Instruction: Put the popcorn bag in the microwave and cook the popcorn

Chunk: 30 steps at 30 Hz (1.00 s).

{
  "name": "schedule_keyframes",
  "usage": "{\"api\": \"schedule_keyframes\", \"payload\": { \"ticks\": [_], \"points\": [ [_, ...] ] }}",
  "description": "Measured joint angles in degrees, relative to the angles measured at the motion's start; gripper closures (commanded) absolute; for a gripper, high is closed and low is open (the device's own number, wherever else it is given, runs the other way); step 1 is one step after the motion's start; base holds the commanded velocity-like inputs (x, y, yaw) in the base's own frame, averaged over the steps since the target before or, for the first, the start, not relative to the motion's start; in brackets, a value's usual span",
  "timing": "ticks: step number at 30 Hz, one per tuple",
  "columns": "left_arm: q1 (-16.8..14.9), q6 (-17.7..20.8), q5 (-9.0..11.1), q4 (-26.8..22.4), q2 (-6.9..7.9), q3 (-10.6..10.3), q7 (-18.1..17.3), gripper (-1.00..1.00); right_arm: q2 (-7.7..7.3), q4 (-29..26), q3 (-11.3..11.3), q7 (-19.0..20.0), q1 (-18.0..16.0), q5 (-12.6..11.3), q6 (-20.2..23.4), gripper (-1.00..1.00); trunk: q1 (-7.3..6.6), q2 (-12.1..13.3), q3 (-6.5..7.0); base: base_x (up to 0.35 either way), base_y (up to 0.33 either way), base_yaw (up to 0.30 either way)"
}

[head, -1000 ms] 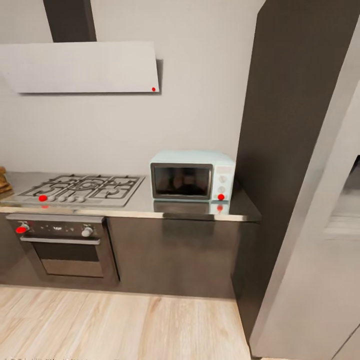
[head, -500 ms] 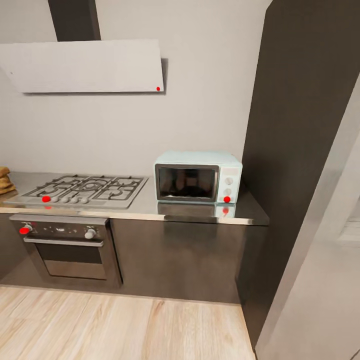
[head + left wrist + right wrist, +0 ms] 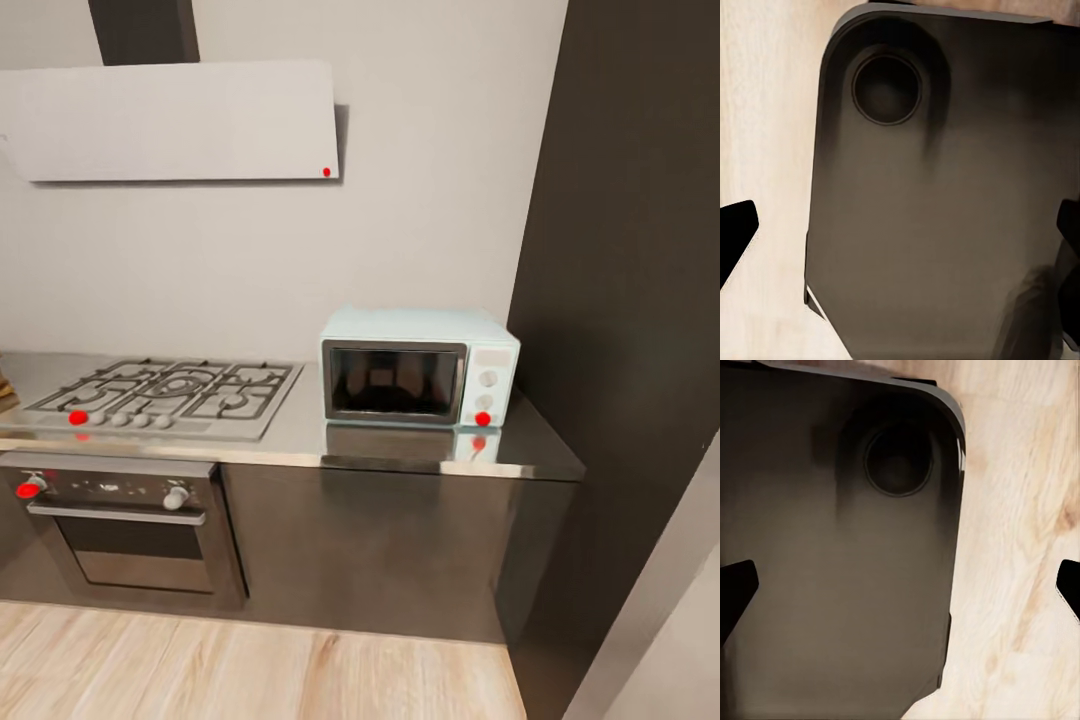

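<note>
Robot base under the left wrist cam: dark grey-brown slab, matte, rounded corners, one round recessed socket nr a corner; same dark plate under the right wrist cam w/ its own round recess; black fingertips poke in at both edges; fingertips likewise plain black, wedge-shaped.

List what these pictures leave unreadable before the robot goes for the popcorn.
- Microwave, head view: dark glass door reflects; the inside cannot be made out.
- Popcorn bag, head view: the left edge cuts it to a tan sliver.
- Oven, head view: panel markings too blurred to read.
</note>
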Motion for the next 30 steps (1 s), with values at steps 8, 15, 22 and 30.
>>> {"api": "schedule_keyframes", "payload": {
  "ticks": [8, 15, 22, 30],
  "points": [
    [0.0, 0.0, 0.0, 0.0, 0.02, 0.0, 0.1, -1.00, 0.03, 0.0, -0.1, 0.0, 0.0, -0.2, 0.0, -1.00, 0.00, 0.0, 0.00, 0.299, 0.001, -0.104],
    [0.0, 0.0, 0.0, 0.0, 0.00, 0.0, 0.0, -1.00, 0.02, 0.0, -0.1, 0.0, 0.0, -0.2, 0.0, -1.00, 0.03, 0.0, 0.00, 0.058, 0.000, -0.239],
    [0.0, 0.0, 0.0, 0.0, 0.00, 0.0, 0.0, -1.00, 0.02, 0.0, -0.1, 0.0, 0.0, -0.1, 0.0, -1.00, 0.03, 0.0, 0.00, 0.001, 0.000, -0.128],
    [0.0, 0.0, 0.0, 0.0, 0.08, 0.0, 0.1, -1.00, 0.20, 0.0, 0.1, 0.0, 0.0, 0.2, 0.3, -1.00, 0.03, 0.0, 0.00, 0.000, 0.000, -0.003]
  ]
}}
